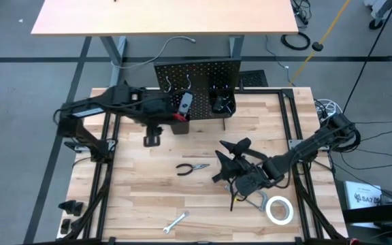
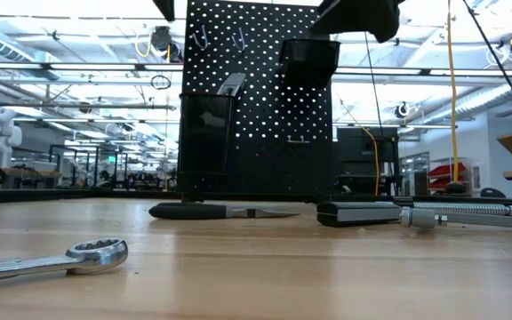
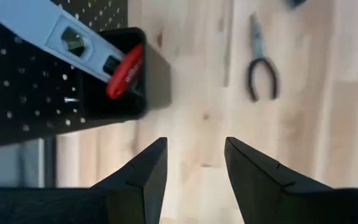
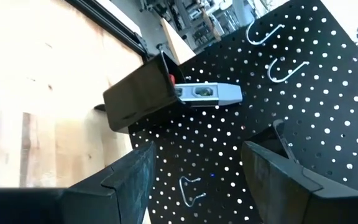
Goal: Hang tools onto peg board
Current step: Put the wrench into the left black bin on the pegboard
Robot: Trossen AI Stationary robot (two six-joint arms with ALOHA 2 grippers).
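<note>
Two end effectors work over a tan tabletop (image 1: 135,204) on which several tools remain. At left, the left end effector (image 1: 152,140) hangs with fingers parted and nothing between them, just in front of the peg board (image 1: 197,76); the nearby left bin (image 3: 114,74) already holds the blue-grey level (image 3: 55,31) and the red-handled screwdriver (image 3: 125,71), both leaning out of its top. At centre lie the dark-handled pliers (image 1: 191,168) and, nearer the front edge, the silver wrench (image 1: 175,222): both rigid metal, probably smooth and thin against the wood, best pinched across the shank or handles. At right, the right end effector (image 1: 229,158) is spread and empty, above the grey bar clamp (image 1: 250,199), likely heavier; the white tape roll (image 1: 278,209), light, offers its rim.
</note>
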